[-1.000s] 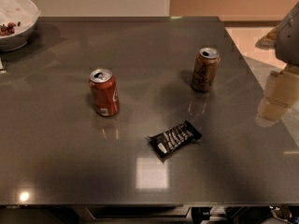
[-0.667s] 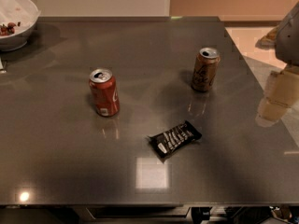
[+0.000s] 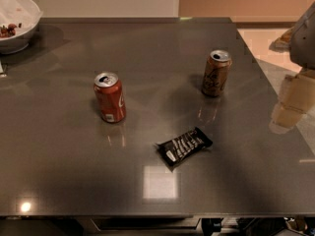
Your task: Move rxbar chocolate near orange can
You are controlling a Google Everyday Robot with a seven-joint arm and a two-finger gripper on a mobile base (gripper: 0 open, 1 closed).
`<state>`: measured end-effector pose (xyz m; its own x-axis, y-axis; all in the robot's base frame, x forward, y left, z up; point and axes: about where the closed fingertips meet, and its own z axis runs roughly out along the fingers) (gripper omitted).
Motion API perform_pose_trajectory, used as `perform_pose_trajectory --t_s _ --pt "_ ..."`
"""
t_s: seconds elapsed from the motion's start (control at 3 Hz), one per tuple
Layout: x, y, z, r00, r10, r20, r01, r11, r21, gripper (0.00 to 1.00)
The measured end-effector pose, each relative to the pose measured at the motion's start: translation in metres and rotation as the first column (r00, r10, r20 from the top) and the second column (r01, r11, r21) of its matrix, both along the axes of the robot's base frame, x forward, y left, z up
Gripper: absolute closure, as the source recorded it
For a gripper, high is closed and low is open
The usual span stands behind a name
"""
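Rxbar chocolate (image 3: 184,145): flat, front-left of orange can (image 3: 216,73); pinch across its width.
Claw (image 3: 294,98): right of orange can; fully open.

- table (image 3: 74,171): dark grey top, smooth and polished; mirrors light patches and the cans.
- rxbar chocolate (image 3: 184,145): glossy black film wrapper, white print.
- orange can (image 3: 215,73): metal; dull amber body, bare silver top.
- red can (image 3: 110,97): metal; shinier painted body, silver top.
- bowl (image 3: 19,31): white, smooth, glazed look.
- gripper (image 3: 284,116): pale cream, matt, plastic-looking; beside the table's right edge, below the smooth grey arm casing (image 3: 305,38).
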<state>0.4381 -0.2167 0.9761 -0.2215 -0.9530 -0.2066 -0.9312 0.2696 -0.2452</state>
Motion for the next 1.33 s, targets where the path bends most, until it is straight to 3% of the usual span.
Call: perform_pose_trajectory --t_s 1.0,1.33 --pt "0.0 0.0 0.0 1.0 0.0 0.0 0.0 1.0 0.0 0.0" --pt "-0.004 0.036 -0.035 0.9896 0.125 -0.07 -0.123 0.992 0.039 0.0"
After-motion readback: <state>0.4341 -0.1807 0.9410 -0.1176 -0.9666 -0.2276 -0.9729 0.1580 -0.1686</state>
